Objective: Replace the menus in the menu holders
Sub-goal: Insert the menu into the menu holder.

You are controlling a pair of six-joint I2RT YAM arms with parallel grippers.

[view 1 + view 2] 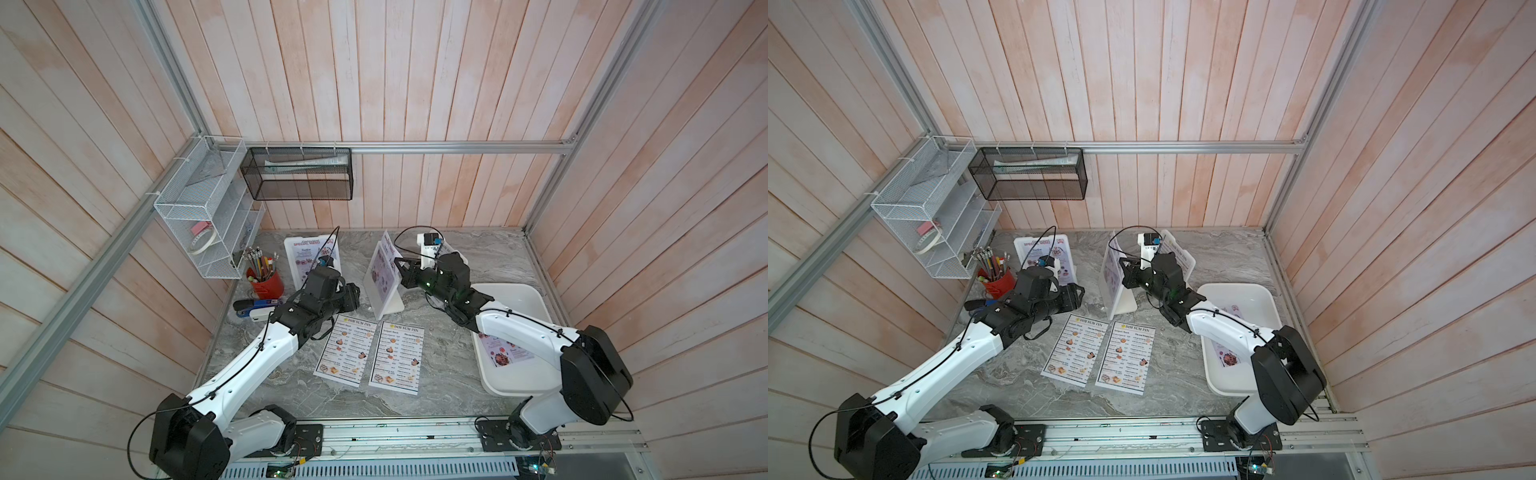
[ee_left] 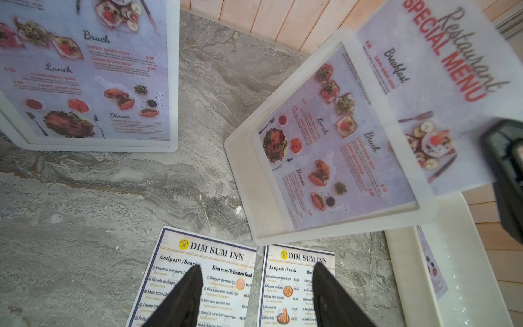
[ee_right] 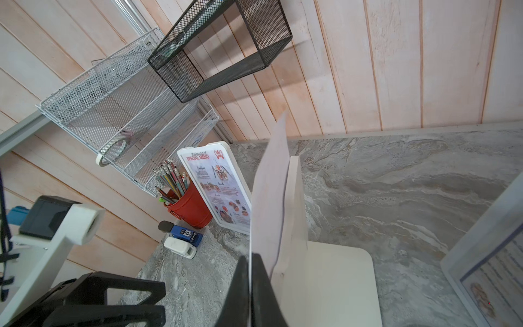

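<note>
Our right claw (image 3: 250,260) is clamped on an edge of a lilac SPECIAL MENU sheet (image 2: 452,93), which stands partly out of the middle holder (image 1: 384,305) on the worktop (image 1: 291,386). Our left claw (image 2: 258,270) hangs with its fingers apart and empty above two DIM SUM INN menus (image 1: 345,353), which lie flat side by side near the front. We see a second holder (image 2: 173,85) at the back with a lilac menu in it. A third holder (image 1: 1192,264) stands behind the right arm, and another lilac sheet (image 1: 505,353) lies in the white tray (image 1: 536,297).
</note>
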